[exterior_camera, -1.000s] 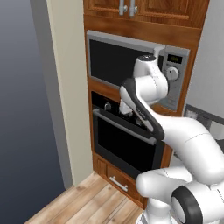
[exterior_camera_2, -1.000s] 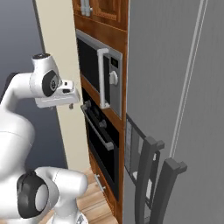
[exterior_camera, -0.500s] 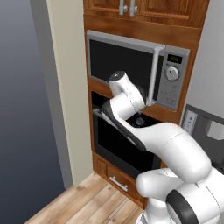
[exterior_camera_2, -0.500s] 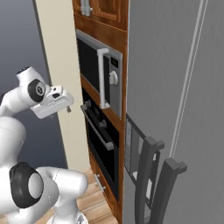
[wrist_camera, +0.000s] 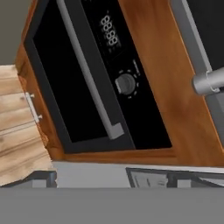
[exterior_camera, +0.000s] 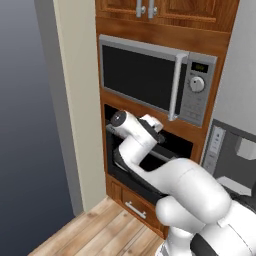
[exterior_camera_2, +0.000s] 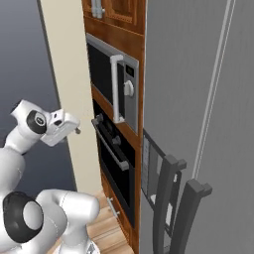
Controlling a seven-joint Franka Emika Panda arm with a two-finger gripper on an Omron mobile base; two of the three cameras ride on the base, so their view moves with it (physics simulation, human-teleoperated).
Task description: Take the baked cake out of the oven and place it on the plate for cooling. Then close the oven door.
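Before the empty, wide-open claw [exterior_camera_2: 75,130], black glass oven door [wrist_camera: 65,96] with silver bar handle [wrist_camera: 89,74].

the oven [exterior_camera_2: 115,166] sits in the cabinetry directly below the microwave [exterior_camera_2: 113,82], its door [wrist_camera: 65,83] shut with the bar handle [wrist_camera: 89,72] across the front, a drawer [exterior_camera: 135,210] beneath, the fridge [exterior_camera_2: 198,99] to its right.

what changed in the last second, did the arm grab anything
The arm dropped from microwave height to oven door level, swinging left in the left base view. The pincer took hold of nothing and stayed open. The oven door stayed shut; the base did not move.
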